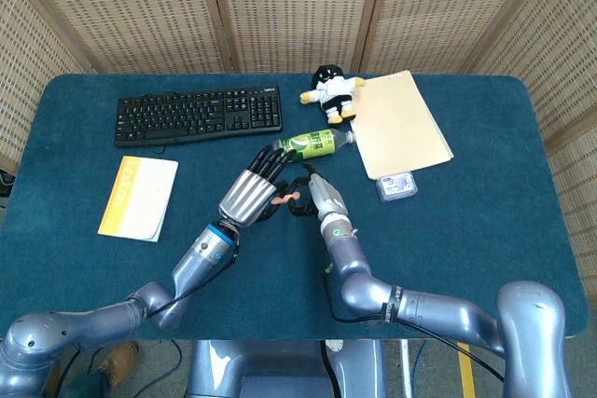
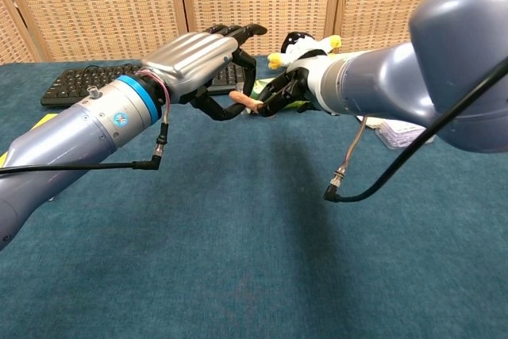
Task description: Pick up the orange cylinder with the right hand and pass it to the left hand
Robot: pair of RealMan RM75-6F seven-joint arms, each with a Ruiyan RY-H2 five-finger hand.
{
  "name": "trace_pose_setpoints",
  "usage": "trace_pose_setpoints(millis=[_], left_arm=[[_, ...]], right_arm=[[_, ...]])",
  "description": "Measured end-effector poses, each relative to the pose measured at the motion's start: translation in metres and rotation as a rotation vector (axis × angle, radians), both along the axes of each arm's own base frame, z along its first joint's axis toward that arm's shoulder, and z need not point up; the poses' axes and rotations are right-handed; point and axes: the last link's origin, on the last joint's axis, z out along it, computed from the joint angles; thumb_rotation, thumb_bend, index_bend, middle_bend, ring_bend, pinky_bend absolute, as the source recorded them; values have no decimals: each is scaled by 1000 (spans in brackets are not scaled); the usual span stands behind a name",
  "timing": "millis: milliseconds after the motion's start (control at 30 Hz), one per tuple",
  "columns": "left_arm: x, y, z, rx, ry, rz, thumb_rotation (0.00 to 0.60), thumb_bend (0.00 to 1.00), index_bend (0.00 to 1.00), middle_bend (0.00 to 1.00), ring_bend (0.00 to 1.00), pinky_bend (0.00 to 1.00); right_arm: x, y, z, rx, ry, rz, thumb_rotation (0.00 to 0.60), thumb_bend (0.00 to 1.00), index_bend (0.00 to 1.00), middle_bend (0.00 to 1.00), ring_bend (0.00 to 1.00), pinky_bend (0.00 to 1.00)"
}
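Note:
The orange cylinder (image 1: pixel 285 199) (image 2: pixel 245 101) is a small peg held level above the table, between my two hands. My right hand (image 1: pixel 317 196) (image 2: pixel 286 90) pinches its right end with dark fingertips. My left hand (image 1: pixel 254 190) (image 2: pixel 200 57) is just to the left, back of the hand up, fingers spread and curved around the peg's left end. Whether the left fingers touch the peg I cannot tell; the palm side is hidden in both views.
On the blue table (image 1: pixel 485 230) lie a black keyboard (image 1: pixel 199 115), a yellow booklet (image 1: pixel 139 198), a green bottle (image 1: pixel 317 144), a plush toy (image 1: pixel 331 92), a manila folder (image 1: pixel 399 123) and a small clear box (image 1: pixel 396 185). Wicker screens stand behind.

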Motion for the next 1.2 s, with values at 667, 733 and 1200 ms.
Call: trace_pose_setpoints(millis=[667,733,1200], left_arm=[[-7,3,19,39,2,8,600,533,834,0,0,0],[-9,3,22,44,4,10,600,535,834,0,0,0],[-55,14,86,156,2,81,600,538,835,0,0,0]], right_arm=[[-33,-6,14,-35,34,-44,600,683,807,112,0,0],[-37,-6,16,-38,38,-48,600,683,808,112,0,0],[-74,5,35,-67,94,-86,600,683,809,112,0,0]])
